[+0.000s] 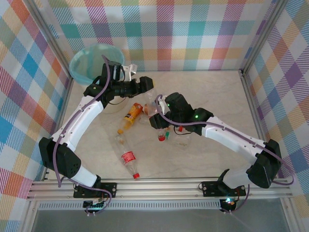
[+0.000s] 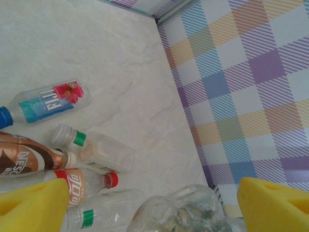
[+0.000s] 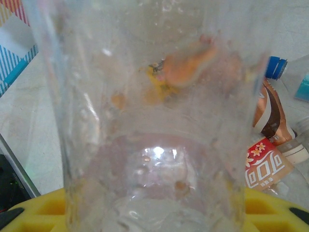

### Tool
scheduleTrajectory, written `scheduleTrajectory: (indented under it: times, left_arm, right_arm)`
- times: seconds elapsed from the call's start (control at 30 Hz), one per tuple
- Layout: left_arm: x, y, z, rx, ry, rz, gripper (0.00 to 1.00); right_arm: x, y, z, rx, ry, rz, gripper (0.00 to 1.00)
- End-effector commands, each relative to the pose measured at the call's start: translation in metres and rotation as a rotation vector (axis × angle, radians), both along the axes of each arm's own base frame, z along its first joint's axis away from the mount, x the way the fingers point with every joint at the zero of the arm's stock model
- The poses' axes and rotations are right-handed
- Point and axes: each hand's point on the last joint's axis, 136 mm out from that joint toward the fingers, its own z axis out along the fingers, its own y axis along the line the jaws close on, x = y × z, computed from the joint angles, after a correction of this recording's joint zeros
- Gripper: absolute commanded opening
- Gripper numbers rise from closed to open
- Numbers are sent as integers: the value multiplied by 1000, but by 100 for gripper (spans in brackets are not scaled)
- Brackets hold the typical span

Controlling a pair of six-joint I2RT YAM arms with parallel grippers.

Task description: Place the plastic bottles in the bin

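Clear bottle (image 3: pixel 154 121) in right claw (image 1: pixel 154 107)

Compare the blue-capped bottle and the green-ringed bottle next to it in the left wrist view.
The blue-capped bottle carries a blue and pink flower label; the green-ringed bottle looks unlabelled. The blue-capped bottle's cap is blue; the green-ringed bottle's is whitish. Both are clear and lie on their sides on the table.

Your clear bottle (image 3: pixel 154 121) is blurred, top cut off (brown bottle (image 3: pixel 271 113) at 3 o'clock half hidden behind it).
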Motion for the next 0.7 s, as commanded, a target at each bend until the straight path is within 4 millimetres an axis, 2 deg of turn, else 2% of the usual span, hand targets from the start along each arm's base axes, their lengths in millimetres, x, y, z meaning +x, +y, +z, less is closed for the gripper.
scheduleTrajectory:
  times: [0.0,0.33,0.5,0.67]
  left_arm:
    - [-33,-20,9,-64,33,-159,90]
    - [-37,-17,18,-80,22,-162,89]
    - [-36,-18,6,-71,68,-157,80]
    - [-32,-11,-8,-20,88,-103,75]
  right_arm:
    - [16,9,28,79,-68,-8,53]
    - [18,0,22,79,-40,-22,51]
    - [14,4,38,135,-58,2,52]
    - [-1,13,47,212,-54,90,52]
